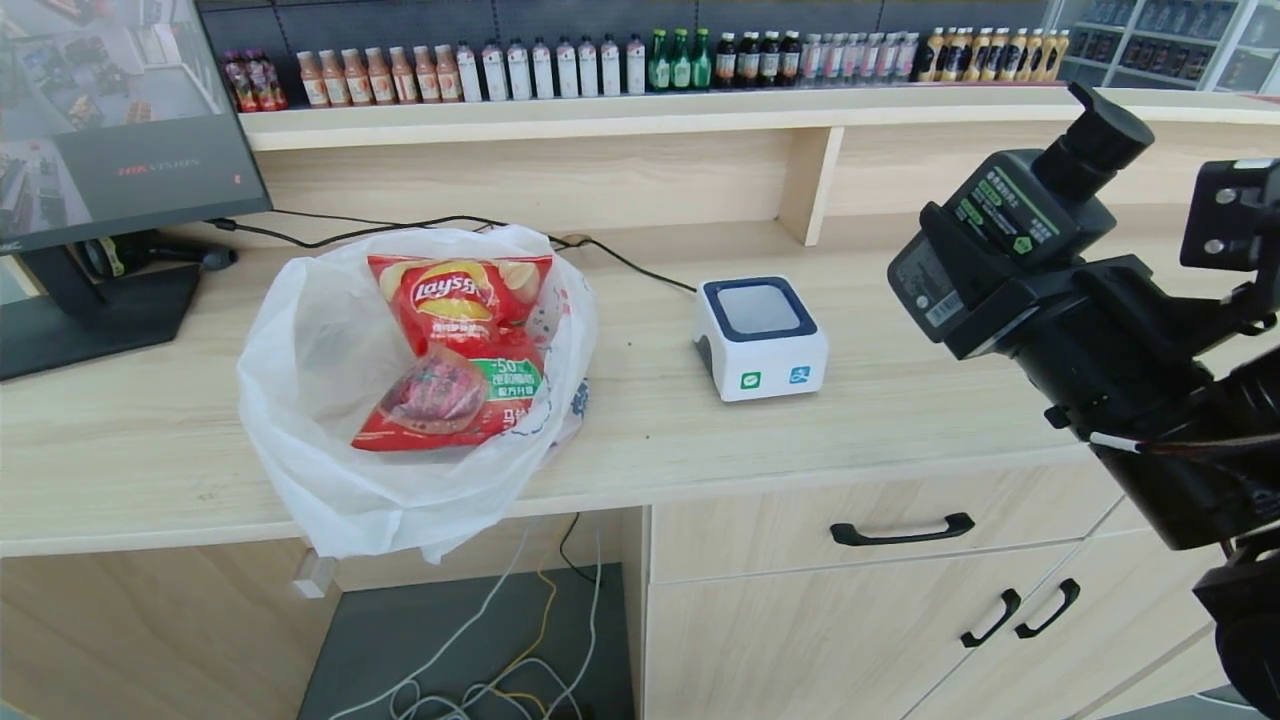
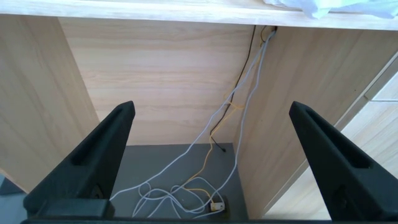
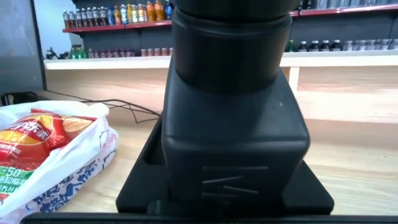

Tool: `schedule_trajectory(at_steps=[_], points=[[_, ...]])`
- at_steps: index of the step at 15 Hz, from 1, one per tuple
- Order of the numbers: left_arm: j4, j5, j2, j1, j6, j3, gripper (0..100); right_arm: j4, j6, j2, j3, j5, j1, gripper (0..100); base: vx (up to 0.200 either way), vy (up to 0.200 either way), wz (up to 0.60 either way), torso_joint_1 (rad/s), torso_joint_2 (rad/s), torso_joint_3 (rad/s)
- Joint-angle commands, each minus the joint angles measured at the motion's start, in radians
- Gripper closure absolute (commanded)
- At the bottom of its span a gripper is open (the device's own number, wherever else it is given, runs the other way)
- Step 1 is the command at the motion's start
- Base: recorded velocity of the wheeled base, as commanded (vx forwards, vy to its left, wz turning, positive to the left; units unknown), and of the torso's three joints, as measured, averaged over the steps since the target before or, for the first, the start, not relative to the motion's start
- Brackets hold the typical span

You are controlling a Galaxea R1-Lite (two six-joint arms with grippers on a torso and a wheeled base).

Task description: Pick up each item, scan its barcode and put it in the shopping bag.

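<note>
Closest in, at 3 o'clock of the head view, the right arm (image 1: 1090, 330) stands black over the drawer fronts (image 1: 880, 535) and covers the far right end of the counter (image 1: 900, 420). At its top sits the right hand (image 1: 1228, 215). It is closed on a black bottle, which stands square in front of it in its own wrist view.

On the counter the white shopping bag (image 1: 320, 400) lies open, its lower edge sagging over the counter's front. One red packet lies inside it: a crisps packet (image 1: 460, 295) with a green band. At the bag's 3 o'clock, apart from it, stands the scanner (image 1: 760, 335), a white box with a blue-rimmed window facing up. A black cable (image 1: 630, 265) runs from the scanner toward 10 o'clock and passes behind the bag. At the bag's 10 o'clock stands a monitor (image 1: 120, 110), and at 12 o'clock a shelf (image 1: 560, 115) carries a row of bottles (image 1: 640, 60).

Below the counter the left hand (image 2: 211, 107) is spread wide with nothing between its fingers (image 2: 93, 162). It faces the open bay, where loose wires (image 2: 186, 193) lie on the floor.
</note>
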Motion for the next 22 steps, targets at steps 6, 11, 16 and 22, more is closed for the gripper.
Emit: schedule_trajectory(at_steps=[6, 11, 16, 22], points=[[0.000, 0.001, 0.000, 0.000, 0.000, 0.000, 0, 0.000, 0.001, 0.001, -0.005, 0.001, 0.001, 100, 0.000, 0.200, 0.00, 0.002, 0.00, 0.002], [0.000, -0.001, 0.000, 0.000, -0.002, 0.000, 0, 0.000, 0.001, -0.004, -0.012, 0.001, 0.001, 100, 0.000, 0.200, 0.00, 0.000, 0.00, 0.002], [0.000, -0.001, 0.000, -0.002, 0.004, 0.000, 0, 0.000, -0.002, -0.005, -0.061, -0.001, -0.001, 100, 0.000, 0.120, 0.00, 0.000, 0.00, 0.001], [0.000, -0.001, 0.000, -0.002, 0.003, 0.000, 0, 0.000, -0.008, 0.004, -0.113, 0.001, 0.019, 100, 0.000, 0.000, 0.00, 0.000, 0.00, 0.000]])
